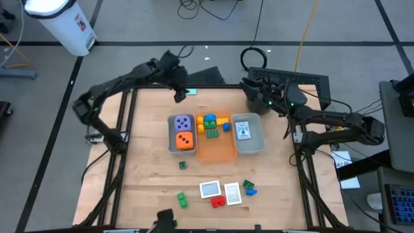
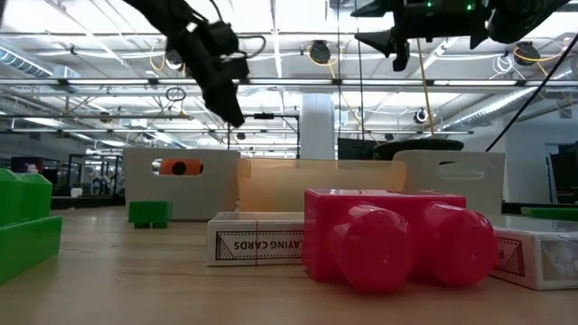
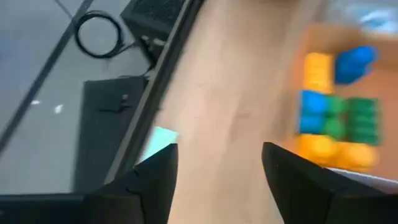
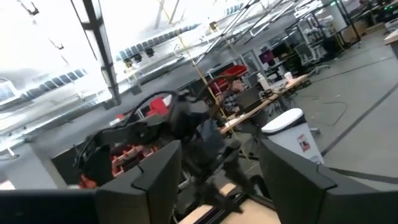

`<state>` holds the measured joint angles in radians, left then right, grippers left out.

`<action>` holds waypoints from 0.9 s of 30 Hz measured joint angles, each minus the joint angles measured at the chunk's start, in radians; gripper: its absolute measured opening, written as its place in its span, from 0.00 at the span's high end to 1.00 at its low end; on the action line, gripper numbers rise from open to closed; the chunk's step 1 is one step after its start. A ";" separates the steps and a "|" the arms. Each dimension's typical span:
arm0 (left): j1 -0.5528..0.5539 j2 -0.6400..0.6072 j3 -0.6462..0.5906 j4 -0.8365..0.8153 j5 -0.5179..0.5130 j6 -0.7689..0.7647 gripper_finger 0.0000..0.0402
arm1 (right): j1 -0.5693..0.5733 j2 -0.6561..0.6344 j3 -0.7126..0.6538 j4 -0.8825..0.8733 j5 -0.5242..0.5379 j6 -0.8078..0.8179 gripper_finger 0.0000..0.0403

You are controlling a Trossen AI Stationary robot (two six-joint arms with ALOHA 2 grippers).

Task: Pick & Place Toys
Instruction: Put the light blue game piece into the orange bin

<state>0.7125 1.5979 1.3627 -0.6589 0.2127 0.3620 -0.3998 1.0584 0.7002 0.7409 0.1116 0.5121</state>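
Purple die [image 1: 184, 122] and orange die [image 1: 185, 140] sit in the left grey tray [image 1: 172, 134]; bricks [image 1: 212, 124] cluster in the orange tray [image 1: 216, 152], their row's long axis running left-right. Left gripper [image 3: 217, 168] and right gripper [image 4: 219, 163] hover raised at the table's far edge, both spread, nothing between fingers.

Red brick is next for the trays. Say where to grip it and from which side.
Take the red brick from straight above, across its two shorter sides. It seems to lie tipped on its side, with a white card close on one side and another just beyond, so a sideways approach looks crowded.

Card box [image 2: 257, 242] side, low view: "...AYING CARDS", printed upside down. Nothing else legible.
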 joint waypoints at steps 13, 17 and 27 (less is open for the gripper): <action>0.019 0.308 0.242 -0.134 -0.057 0.169 0.40 | -0.160 0.000 0.000 -0.115 -0.207 0.043 0.48; 0.037 0.364 0.261 -0.139 -0.058 0.167 0.41 | -0.207 0.000 0.000 -0.134 -0.286 0.056 0.48; 0.101 0.433 0.263 -0.139 -0.122 0.036 0.53 | -0.251 0.000 0.000 -0.178 -0.326 0.051 0.48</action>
<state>0.8137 2.0311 1.6260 -0.7983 0.0911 0.3984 -0.6512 1.0588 0.7002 0.5632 -0.2140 0.5627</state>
